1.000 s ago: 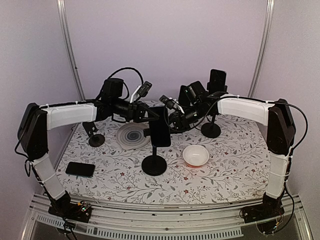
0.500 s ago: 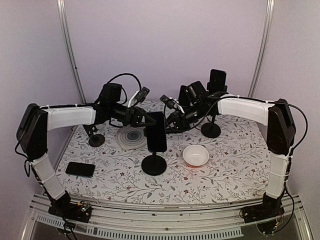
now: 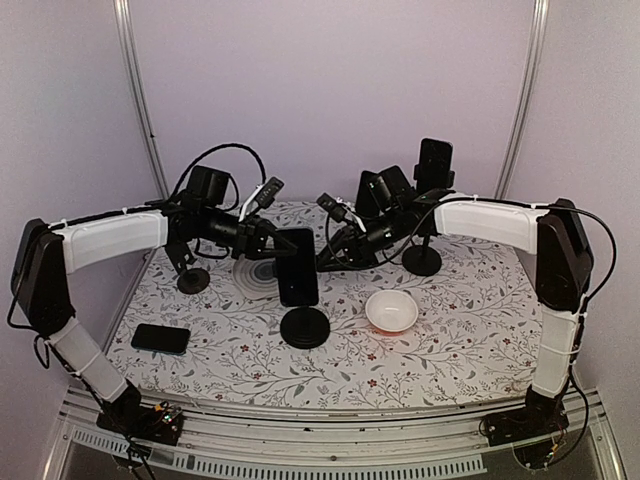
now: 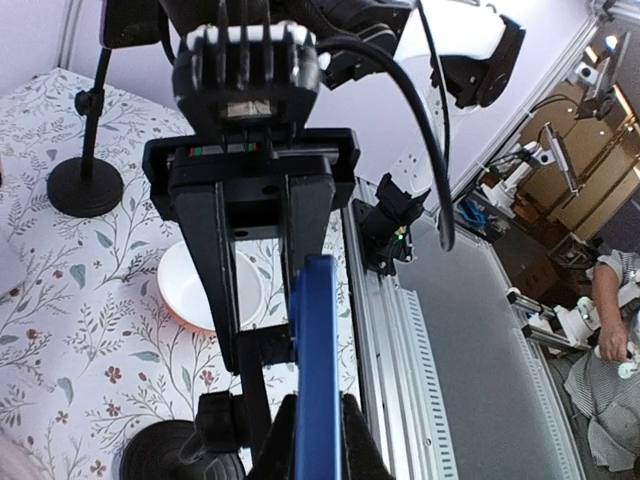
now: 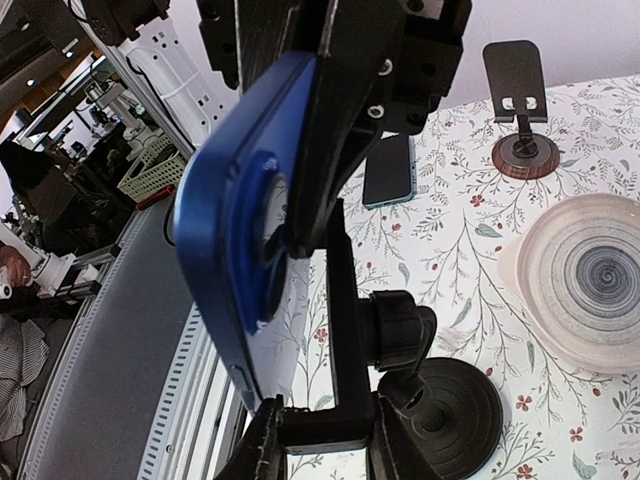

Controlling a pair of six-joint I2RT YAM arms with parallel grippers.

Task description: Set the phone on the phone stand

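A black stand [image 3: 305, 328] sits on its round base near the middle of a floral table [image 3: 460, 340], with a white bowl [image 3: 391, 311] just to its right. A blue-backed phone [image 3: 297, 267] stands upright over the base, in front of the stand's cradle and slightly tilted. It looks almost seated rather than fully settled.

The left gripper [image 3: 272, 240] is clamped on the phone's left edge, with a finger pressed on each face. The right gripper [image 3: 325, 262] meets it from the other side. In the right wrist view its fingers [image 5: 262, 440] appear closed on the cradle's lower bracket, holding the stand steady.

To finish well, the phone's bottom edge should slide down until it rests in the cradle lip, leaning back on the support. The right gripper should hold the stand firm throughout, since the base could tip. The left fingers should let go only once the phone bears its own weight.

Each arm rises from its near corner to a raised elbow at the table's side. Its white forearm then reaches inward and slightly downward, so the grippers meet at the phone. A plate [image 3: 262, 272] lies just behind.
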